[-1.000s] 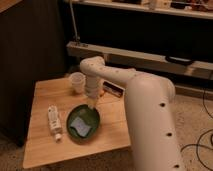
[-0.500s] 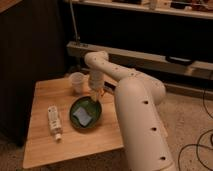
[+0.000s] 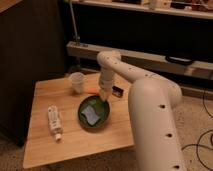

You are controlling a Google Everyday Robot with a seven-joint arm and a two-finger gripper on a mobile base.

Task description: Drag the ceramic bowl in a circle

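Observation:
The ceramic bowl (image 3: 93, 113) is round, shallow and glossy dark green with a pale bluish-white patch inside. It sits near the middle of the small wooden table (image 3: 45, 145). My white arm reaches in from the right and bends down over the table. My gripper (image 3: 104, 96) points down at the bowl's far right rim, touching or just above it. A small translucent white cup (image 3: 77, 82) stands just behind and to the left of the bowl.
A plastic bottle (image 3: 54, 121) lies on the table's left part. An orange item (image 3: 92, 91) and a small dark object (image 3: 118, 91) lie at the back of the table near the gripper. A dark cabinet (image 3: 30, 45) stands to the left; metal shelving (image 3: 150, 55) runs behind.
The bowl has shifted across the table with the gripper at its rim, ending slightly further right and back. The arm's elbow has swung and the view has stayed the same.

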